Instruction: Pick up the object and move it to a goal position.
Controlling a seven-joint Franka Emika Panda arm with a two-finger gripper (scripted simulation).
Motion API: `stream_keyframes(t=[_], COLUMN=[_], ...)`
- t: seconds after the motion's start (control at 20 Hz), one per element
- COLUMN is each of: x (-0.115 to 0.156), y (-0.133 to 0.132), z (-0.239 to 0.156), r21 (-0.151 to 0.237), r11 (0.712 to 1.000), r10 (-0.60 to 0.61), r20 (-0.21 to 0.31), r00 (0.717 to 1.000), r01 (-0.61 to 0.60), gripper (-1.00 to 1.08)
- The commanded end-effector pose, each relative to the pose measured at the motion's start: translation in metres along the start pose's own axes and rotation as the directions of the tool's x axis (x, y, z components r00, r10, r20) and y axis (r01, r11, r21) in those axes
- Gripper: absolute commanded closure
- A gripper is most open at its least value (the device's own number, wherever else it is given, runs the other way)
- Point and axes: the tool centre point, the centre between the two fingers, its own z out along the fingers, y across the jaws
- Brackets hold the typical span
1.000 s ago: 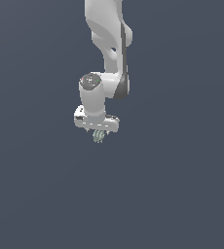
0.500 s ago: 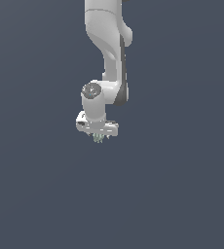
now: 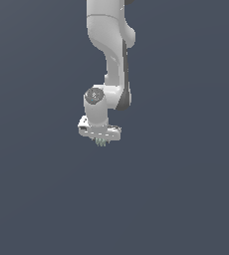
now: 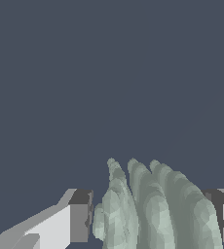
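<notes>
In the exterior view, the white arm (image 3: 109,55) is seen reaching down from the top centre of the frame, with the gripper (image 3: 101,140) just above mid-frame. The object (image 3: 102,142), a pale green ridged cluster, is seen poking out below the gripper bar. In the wrist view, the object (image 4: 153,209) is held between the two fingers (image 4: 79,216), which are closed against its sides.

White arm (image 3: 109,55) with a grey joint disc; pale mint-green, whitish-ridged object (image 4: 153,209) between dark grey fingertips (image 4: 80,216); uniform slate-blue background.
</notes>
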Motion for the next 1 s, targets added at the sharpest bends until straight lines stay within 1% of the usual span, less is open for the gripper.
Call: stream_keyframes(t=[0.0, 0.5, 0.7, 0.95], x=[0.000, 0.001, 0.003, 0.007], y=[0.000, -0.002, -0.007, -0.017], z=[0.001, -0.007, -0.024, -0.058], r21=[0.000, 0.000, 0.000, 0.000], r11=[1.000, 1.000, 1.000, 1.000], r10=[-0.001, 0.000, 0.000, 0.000], r20=[0.001, 0.000, 0.000, 0.000], r00=[1.000, 1.000, 1.000, 1.000], r01=[0.001, 0.000, 0.000, 0.000], gripper=[1.08, 1.08, 1.08, 1.08])
